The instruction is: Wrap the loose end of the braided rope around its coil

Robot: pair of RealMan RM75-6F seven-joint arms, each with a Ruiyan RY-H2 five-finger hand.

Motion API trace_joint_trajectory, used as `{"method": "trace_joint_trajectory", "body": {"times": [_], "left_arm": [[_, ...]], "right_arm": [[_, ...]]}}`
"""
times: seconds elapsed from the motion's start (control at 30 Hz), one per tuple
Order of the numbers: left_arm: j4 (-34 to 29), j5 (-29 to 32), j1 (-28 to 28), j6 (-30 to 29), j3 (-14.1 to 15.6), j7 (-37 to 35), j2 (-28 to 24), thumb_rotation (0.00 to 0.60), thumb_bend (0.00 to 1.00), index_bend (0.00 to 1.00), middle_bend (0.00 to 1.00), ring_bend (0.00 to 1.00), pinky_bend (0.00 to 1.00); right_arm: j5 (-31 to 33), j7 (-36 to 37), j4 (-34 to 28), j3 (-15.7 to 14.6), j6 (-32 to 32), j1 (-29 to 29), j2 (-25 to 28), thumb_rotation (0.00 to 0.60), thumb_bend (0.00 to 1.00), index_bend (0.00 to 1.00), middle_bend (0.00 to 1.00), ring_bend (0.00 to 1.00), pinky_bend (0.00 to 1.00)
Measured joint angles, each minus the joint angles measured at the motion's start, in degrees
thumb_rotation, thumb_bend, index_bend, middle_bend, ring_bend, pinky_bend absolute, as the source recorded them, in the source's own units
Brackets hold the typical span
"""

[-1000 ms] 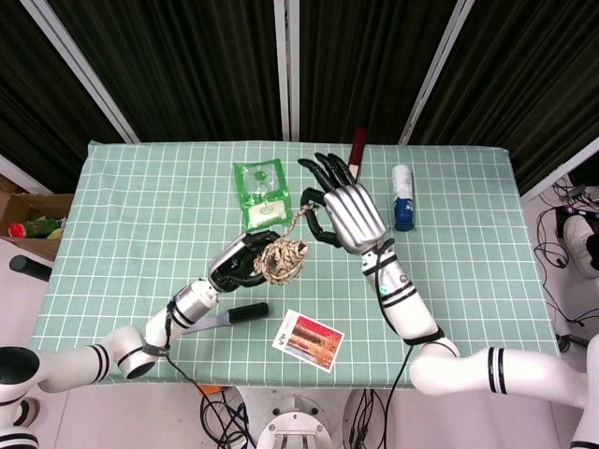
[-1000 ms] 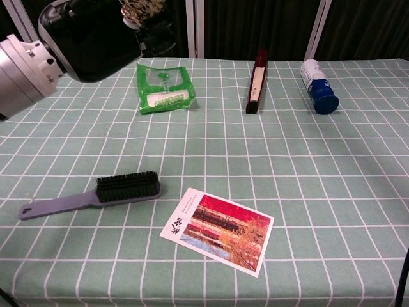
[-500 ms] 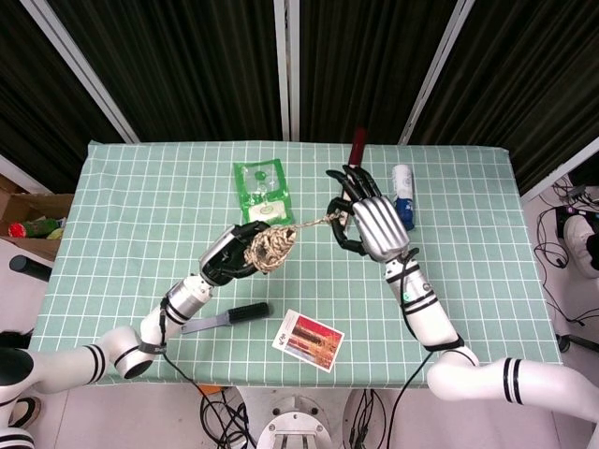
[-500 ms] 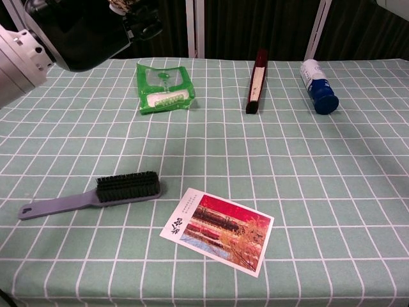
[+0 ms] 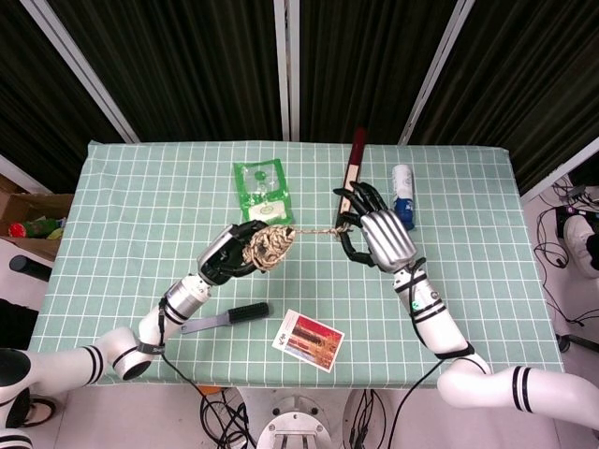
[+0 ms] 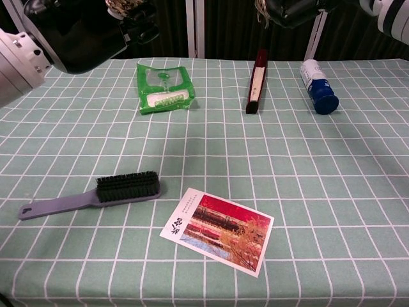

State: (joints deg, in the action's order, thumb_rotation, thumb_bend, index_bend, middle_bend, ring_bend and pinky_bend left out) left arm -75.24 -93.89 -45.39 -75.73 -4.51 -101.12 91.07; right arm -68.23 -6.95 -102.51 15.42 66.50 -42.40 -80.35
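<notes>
1. Held above the table, between the two hands: braided rope coil, a tan bundle gripped in the curled fingers of the left hand.
2. Running from the coil toward the right hand: loose end, stretched nearly straight, long axis roughly level across the head view, rising slightly toward the right hand.
3. Pinched at its far tip by the right hand's fingers, the other fingers spread, palm turned away from the head camera.
4. In the chest view, the lower parts of both hands and their wrists at the upper frame edge, a scrap of rope showing at each; grip not readable there.
5. Just beyond the left hand, flat on the checked cloth: green packet.
6. Beyond the right hand: dark red stick, lying lengthwise away from the robot, near end hidden behind the fingers.
7. Beside the right hand on its outer side: white bottle with blue cap, lying down, cap toward the robot.
8. Below the left forearm, nearer the robot: grey-handled brush with black bristles.
9. Between the hands and nearer the robot: red postcard, lying flat and askew.
</notes>
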Motion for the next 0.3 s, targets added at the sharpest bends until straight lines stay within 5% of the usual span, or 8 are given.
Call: {"method": "trace_joint_trajectory", "body": {"times": [0.13, 0.2, 0.3], "left_arm": [[-0.2, 0.1, 0.2, -0.1, 0.0, 0.2, -0.2, 0.6, 0.45, 0.8, 0.8, 0.69, 0.68], [-0.3, 0.1, 0.3, -0.2, -0.1, 0.3, -0.4, 0.6, 0.45, 0.8, 0.8, 0.69, 0.68], [-0.6, 0.0, 0.4, -0.3, -0.1, 0.5, -0.7, 0.6, 0.45, 0.8, 0.8, 0.69, 0.68]], "right_arm": [[-0.9, 2.6, -0.6, -1.8, -2.8, 0.9, 2.6, 0.6, 0.13, 0.17, 0.0, 0.0, 0.0], [-0.6, 3.1, -1.3, -2.9, -4.4, 1.6, 4.6, 0.6, 0.08, 0.01, 0.0, 0.0, 0.0], [-0.2, 4.6, -1.9, -4.5, -5.6, 3.1, 6.7, 0.6, 0.06, 0.0, 0.0, 0.0, 0.0]]}}
